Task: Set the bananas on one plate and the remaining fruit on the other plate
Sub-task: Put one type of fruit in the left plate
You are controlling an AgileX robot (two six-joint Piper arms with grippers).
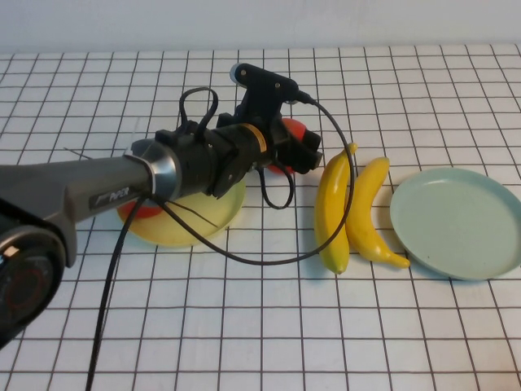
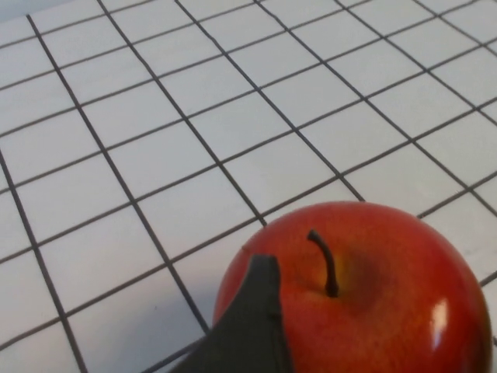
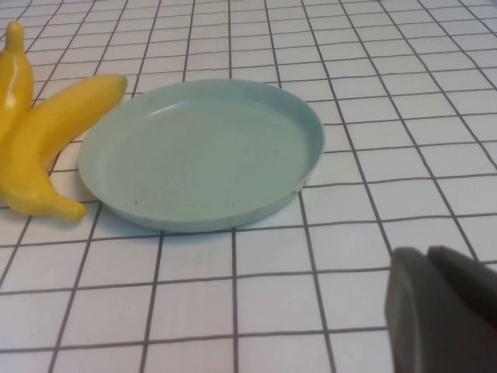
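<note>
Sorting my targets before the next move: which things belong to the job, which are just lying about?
Job: two bananas, two apples, yellow plate, blue-green plate; left pincer open at one apple, right pincer shut near blue-green plate.
Lying about: just the checked cloth.

Grey metallic left arm (image 1: 81, 191) with small white lettering, silver collar, then black wrist housing with an orange-gold ring. Black cables looping from wrist, one trailing down. Black camera bracket on top. Left gripper (image 1: 303, 153) matt black; right gripper (image 3: 443, 311) dark grey, rounded.
</note>
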